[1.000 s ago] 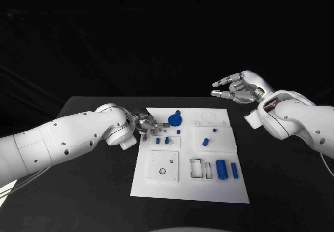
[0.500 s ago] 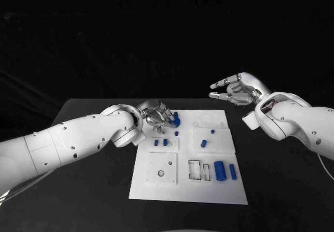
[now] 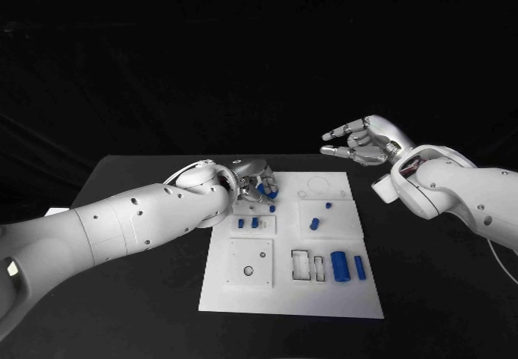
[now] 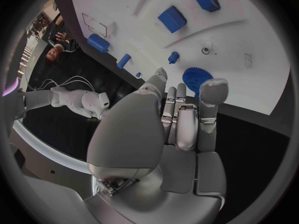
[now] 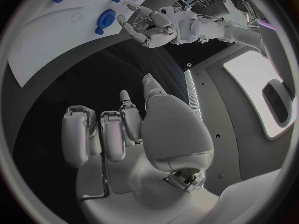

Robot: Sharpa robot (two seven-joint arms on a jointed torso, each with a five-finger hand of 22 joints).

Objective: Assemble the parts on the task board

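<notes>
From the head view we see the task board (image 3: 291,299) lying in the middle of the black table (image 3: 129,314). Our left hand (image 3: 254,179) hangs over the board's far left corner, just beside a blue gear (image 3: 270,193), which its fingers partly cover. Two small blue pieces (image 3: 247,222) stand in a recess nearer us, a blue peg (image 3: 314,222) sits toward the board's middle, and two blue cylinders (image 3: 349,265) lie side by side near the right edge. Our right hand (image 3: 361,140) is raised beyond the table's far right corner, well apart from the board, fingers spread and loosely curled, holding nothing.

In the left wrist view, the left hand (image 4: 177,119) has its fingers extended and slightly parted, fingertips just above the blue gear (image 4: 198,78); we cannot tell whether they touch it.

In the right wrist view, the right hand (image 5: 118,134) is empty, fingers curled and apart, with the blue gear (image 5: 106,21) and the left hand (image 5: 146,22) far across.
</notes>
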